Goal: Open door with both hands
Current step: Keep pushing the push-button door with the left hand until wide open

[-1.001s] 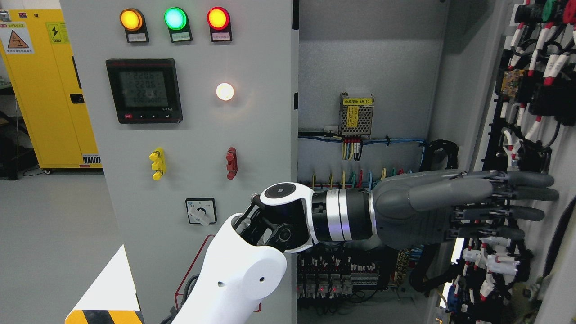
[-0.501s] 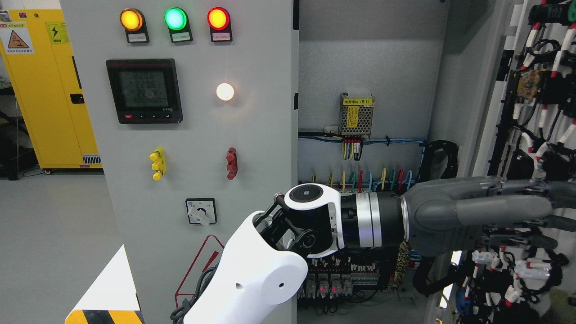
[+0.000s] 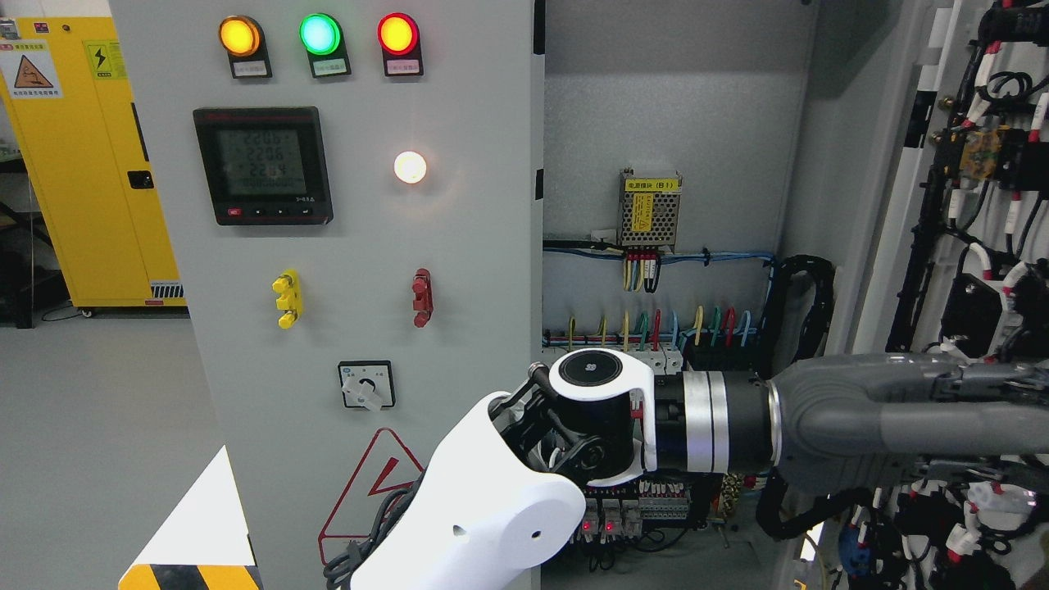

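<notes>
Your left hand (image 3: 901,426) reaches across from the lower left, its white forearm and black wrist joint passing in front of the open cabinet. The grey palm is in front of the open cabinet, with only the fingers reaching to the inner face of the right door (image 3: 967,246), which is swung wide at the picture's right edge and carries black components with red and white wire ends. The fingers (image 3: 996,381) stretch out straight toward the right edge and grasp nothing; their tips run out of view. Your right hand does not show. To the left stands the closed panel (image 3: 344,246) with 3 lamps in amber, green and red, a dark meter display and a rotary switch. Inside the cabinet, a power module (image 3: 649,209) sits above rows of coloured wires.
</notes>
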Available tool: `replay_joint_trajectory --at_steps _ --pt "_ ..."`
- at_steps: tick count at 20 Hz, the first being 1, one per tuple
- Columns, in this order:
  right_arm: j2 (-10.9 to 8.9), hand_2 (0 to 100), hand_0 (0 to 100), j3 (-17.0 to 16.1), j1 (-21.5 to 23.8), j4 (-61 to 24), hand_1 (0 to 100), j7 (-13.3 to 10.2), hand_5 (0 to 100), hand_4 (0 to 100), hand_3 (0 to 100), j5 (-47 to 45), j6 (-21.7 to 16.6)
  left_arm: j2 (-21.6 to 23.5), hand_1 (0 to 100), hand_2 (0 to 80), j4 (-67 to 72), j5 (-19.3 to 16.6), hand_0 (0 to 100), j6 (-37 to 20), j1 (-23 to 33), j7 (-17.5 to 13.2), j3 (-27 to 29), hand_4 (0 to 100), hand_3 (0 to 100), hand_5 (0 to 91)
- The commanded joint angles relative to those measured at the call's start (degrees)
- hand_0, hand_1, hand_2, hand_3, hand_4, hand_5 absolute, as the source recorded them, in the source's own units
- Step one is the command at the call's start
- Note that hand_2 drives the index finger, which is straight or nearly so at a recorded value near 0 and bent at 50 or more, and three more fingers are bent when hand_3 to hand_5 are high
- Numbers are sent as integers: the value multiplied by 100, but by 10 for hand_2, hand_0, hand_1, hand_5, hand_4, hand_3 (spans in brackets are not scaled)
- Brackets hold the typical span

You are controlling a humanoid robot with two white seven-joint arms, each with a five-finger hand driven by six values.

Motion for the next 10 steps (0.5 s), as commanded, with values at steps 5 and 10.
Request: replay_joint_trajectory --at_steps 5,10 --pt "0 40 0 -2 9 0 500 4 0 0 0 0 0 -8 556 0 93 19 120 29 16 3 718 0 0 0" --pt "0 40 0 -2 0 0 500 4 0 0 0 0 0 1 556 0 67 2 120 371 60 3 1580 0 0 0"
